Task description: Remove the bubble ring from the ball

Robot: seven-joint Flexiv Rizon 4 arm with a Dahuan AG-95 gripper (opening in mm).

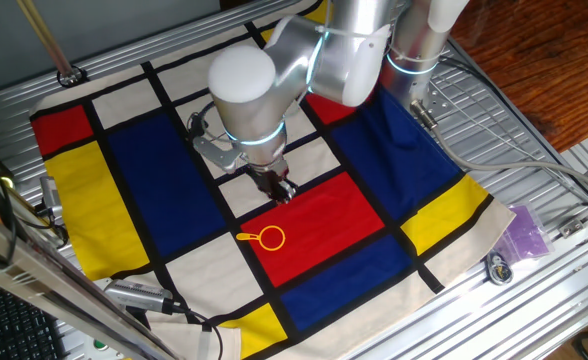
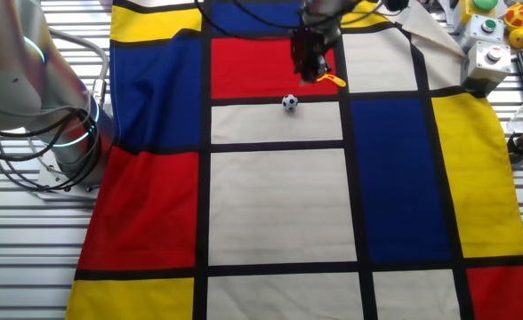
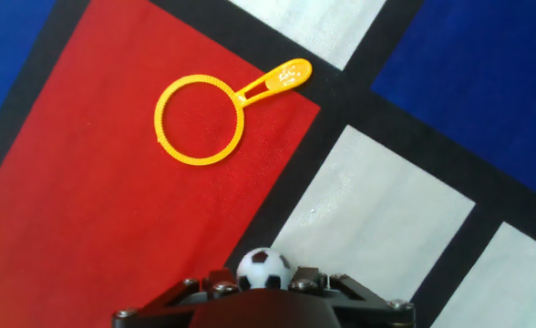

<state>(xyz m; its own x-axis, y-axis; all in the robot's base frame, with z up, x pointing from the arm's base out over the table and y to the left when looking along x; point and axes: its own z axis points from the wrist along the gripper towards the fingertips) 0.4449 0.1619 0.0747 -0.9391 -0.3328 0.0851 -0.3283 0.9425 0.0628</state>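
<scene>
In the hand view the gripper's (image 3: 266,301) fingertips show near the bottom edge, and the lower part of the ball (image 3: 264,269) is hidden behind its body; in one fixed view the ball is not visible; in the other fixed view the bubble ring (image 2: 331,80) is mostly hidden behind the gripper (image 2: 311,67), whose finger gap is too small to judge.

Bubble ring (image 3: 199,119) lies flat on the red patch of the cloth (image 3: 86,210), handle pointing up-right with its tip over the black stripe. Nothing inside the hoop. Ball (image 3: 263,269) sits well apart from it, low in frame on the red/white border, below the gripper (image 3: 263,305) and not touching it. Fingertips visible, gripper partly open.
</scene>
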